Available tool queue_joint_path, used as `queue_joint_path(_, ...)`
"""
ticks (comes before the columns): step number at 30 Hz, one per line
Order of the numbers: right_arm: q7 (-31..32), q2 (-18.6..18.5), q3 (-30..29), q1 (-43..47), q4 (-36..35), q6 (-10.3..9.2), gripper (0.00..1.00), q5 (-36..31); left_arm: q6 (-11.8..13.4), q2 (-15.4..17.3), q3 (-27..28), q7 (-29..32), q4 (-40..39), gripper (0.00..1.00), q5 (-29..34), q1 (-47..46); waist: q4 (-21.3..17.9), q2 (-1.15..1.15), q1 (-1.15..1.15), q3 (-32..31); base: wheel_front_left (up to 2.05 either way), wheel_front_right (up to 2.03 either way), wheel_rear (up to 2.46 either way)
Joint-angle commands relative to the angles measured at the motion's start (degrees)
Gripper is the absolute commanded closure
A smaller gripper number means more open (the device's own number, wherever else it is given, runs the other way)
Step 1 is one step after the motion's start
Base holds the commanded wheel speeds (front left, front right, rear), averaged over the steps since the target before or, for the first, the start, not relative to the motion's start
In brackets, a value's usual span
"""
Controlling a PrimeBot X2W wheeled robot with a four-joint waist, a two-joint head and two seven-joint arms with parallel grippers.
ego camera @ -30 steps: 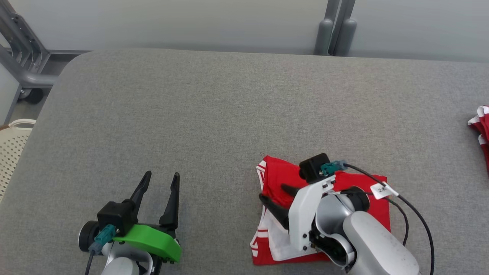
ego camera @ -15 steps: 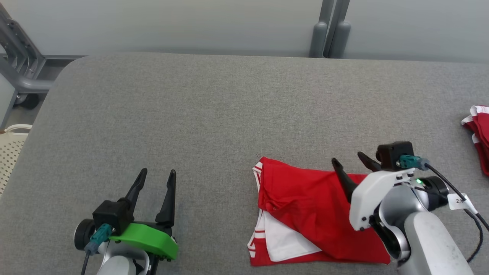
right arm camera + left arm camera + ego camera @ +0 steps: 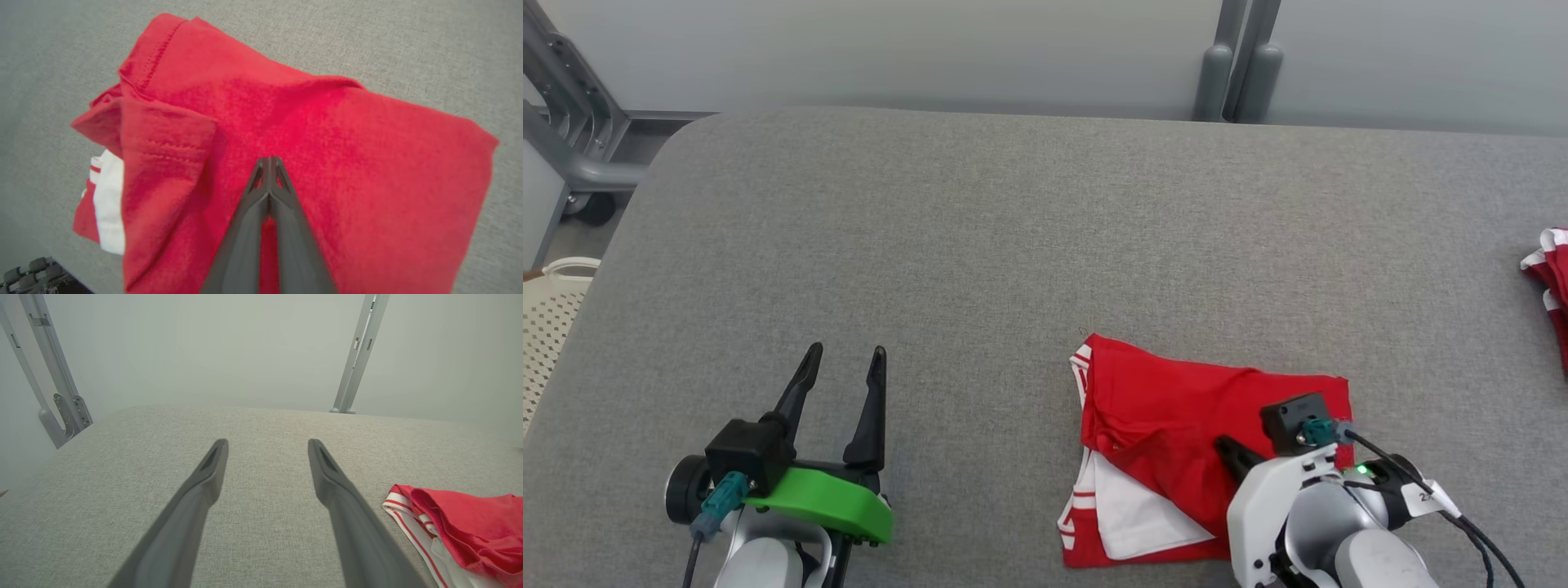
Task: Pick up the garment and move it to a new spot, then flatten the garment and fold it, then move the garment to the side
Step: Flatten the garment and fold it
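Hovering at the near edge of a gray padded table [image 3: 1013, 229], the robot's right gripper [image 3: 269, 163] is drawn tight, its two dark fingers [image 3: 249, 228] pressed tip to tip above the middle of the garment [image 3: 1176, 400]. Whether the tips touch the cloth cannot be told.

To the left, well apart from the garment, the left gripper [image 3: 845, 353] sits low over bare tabletop, jaws standing wide apart and pointing toward the far side.

The garment, red with a white panel and red-and-white striped trim along its left edge, lies folded in a rough rectangle on the near part of the table, right of center. A red flap is turned over the white panel.

Farther back, plain gray tabletop stretches to a rounded far corner. At the right edge lies a second red-and-white cloth [image 3: 1553, 269], well apart from the folded one. Off the table's left side stands a pale perforated basket [image 3: 551, 302], and beyond it a gray metal frame [image 3: 572, 139]. Two gray posts [image 3: 1241, 65] rise against the pale wall [image 3: 890, 49] behind the table.
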Motion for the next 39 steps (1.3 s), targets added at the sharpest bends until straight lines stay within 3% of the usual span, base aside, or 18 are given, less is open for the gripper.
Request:
queue_joint_path(1,-0.64,0.07,0.92,-0.64,1.14,-0.01,1.00,0.17,-0.13,0.35,0.10,-0.15,-0.03,0.00,0.24,-0.85,0.39,0.00,0.00,-0.03,0.00,0.00,0.00)
queue_joint_path(20,-2.63,0.21,23.36,-7.18,12.34,-0.01,1.00,4.77,-0.13,-0.25,-0.45,-0.15,0.87,0.00,-0.48,0.97,1.96,0.00,0.00,-0.81,0.00,0.00,0.00)
queue_joint_path(28,-3.45,0.78,27.31,-10.97,12.33,-0.01,1.00,8.60,-0.13,-0.29,-0.43,-0.15,0.81,0.00,-0.49,0.62,1.87,0.00,0.00,-0.71,0.00,0.00,0.00)
queue_joint_path(29,-3.00,0.83,25.58,-11.62,11.17,-0.01,0.41,9.33,-0.13,-0.30,-0.14,-0.15,0.73,0.00,-0.43,0.69,1.66,0.00,0.00,-0.66,0.00,0.00,0.00)
queue_joint_path(30,-2.71,0.75,23.95,-11.82,10.34,-0.02,0.00,9.30,-0.13,-0.32,0.00,-0.15,0.68,0.00,-0.38,0.78,1.53,0.00,0.00,-0.69,0.00,0.00,0.00)
queue_joint_path(39,4.68,0.85,1.57,-5.55,-4.67,-0.01,0.00,1.81,-0.13,-0.58,0.46,-0.15,0.10,0.00,0.19,1.29,0.21,0.00,0.00,-0.94,0.00,0.00,0.00)
